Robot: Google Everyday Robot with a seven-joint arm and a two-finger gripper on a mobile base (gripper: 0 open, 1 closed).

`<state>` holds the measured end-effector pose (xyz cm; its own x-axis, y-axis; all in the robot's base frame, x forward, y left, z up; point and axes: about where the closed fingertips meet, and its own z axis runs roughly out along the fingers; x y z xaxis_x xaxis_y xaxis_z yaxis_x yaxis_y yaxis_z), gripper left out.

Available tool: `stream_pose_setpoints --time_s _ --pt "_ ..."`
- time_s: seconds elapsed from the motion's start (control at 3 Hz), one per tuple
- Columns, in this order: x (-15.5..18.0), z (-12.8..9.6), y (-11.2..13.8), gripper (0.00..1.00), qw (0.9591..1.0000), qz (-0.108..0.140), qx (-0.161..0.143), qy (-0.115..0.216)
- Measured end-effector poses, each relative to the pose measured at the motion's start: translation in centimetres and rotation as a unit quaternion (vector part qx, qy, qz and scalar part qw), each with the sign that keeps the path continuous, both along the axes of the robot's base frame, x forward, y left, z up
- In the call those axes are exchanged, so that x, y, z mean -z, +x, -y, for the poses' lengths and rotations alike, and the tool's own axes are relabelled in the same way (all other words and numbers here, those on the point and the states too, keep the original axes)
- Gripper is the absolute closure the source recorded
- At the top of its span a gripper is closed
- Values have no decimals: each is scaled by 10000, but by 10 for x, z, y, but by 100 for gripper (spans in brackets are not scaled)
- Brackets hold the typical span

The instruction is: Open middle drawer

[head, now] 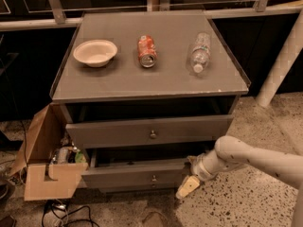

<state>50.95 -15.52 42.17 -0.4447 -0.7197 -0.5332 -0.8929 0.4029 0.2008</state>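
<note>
1. The gripper (189, 186) sits low at the right front corner of the cabinet, at the end of the pale arm (251, 157) that reaches in from the right.
2. Its cream tip lies against the right end of the middle drawer (123, 175), pointing down towards the speckled floor. The gripper is wide apart and grips nothing.
3. The middle drawer is the grey front below the top drawer (118, 132), with a small round knob (154, 178) at its centre. It stands a little forward, with a dark gap above it.
4. The top drawer also stands forward of the counter (142, 82) edge.
5. On the counter, from left to right and well apart, are a pale bowl (95, 52), a red-and-white can (147, 51) on its side and a clear plastic bottle (200, 52) on its side.
6. The print on the can and the bottle's label cannot be read.
7. An open cardboard box (45, 176) stands just beside the cabinet's left side.
</note>
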Motion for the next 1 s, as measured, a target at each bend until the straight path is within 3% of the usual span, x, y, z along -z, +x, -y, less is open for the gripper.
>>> stream_pose_setpoints --time_s 0.33,0.67,1.0 --pt "-34 15 -16 0 9995 250 181 44" --pt "-84 30 -19 0 9985 475 151 221" --pt "-89 30 -26 0 9988 400 71 264"
